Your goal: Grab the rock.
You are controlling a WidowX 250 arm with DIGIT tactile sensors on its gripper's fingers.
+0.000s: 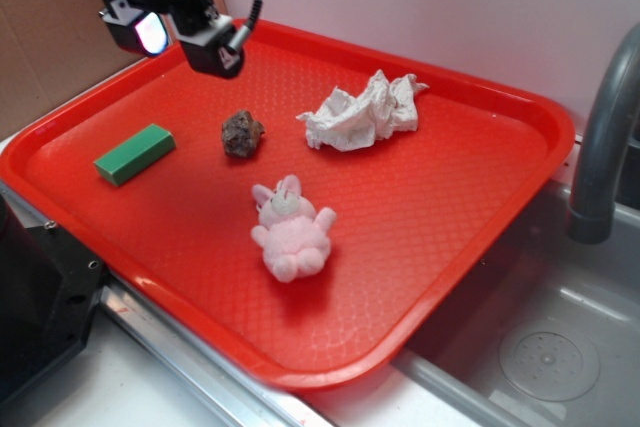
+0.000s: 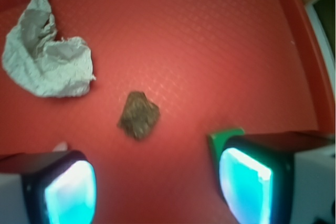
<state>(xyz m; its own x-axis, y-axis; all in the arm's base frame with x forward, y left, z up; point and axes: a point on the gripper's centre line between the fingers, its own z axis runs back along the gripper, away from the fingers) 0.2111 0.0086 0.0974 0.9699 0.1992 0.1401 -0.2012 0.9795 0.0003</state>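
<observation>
The rock (image 1: 242,134) is a small lumpy brown-grey stone lying near the middle of the red tray (image 1: 450,277). In the wrist view the rock (image 2: 138,115) sits on the tray floor just beyond and between my two fingers. My gripper (image 1: 180,37) hangs open in the air above the tray's far left corner, up and to the left of the rock, with nothing between its fingers. Its glowing pads (image 2: 245,184) frame bare tray in the wrist view, where the gripper (image 2: 157,192) is wide apart.
A green block (image 1: 135,153) lies left of the rock, partly behind my right finger as the green block (image 2: 223,139) in the wrist view. Crumpled white paper (image 1: 362,112) sits right of the rock. A pink plush bunny (image 1: 291,228) lies nearer the front. A grey faucet (image 1: 605,137) and sink stand at right.
</observation>
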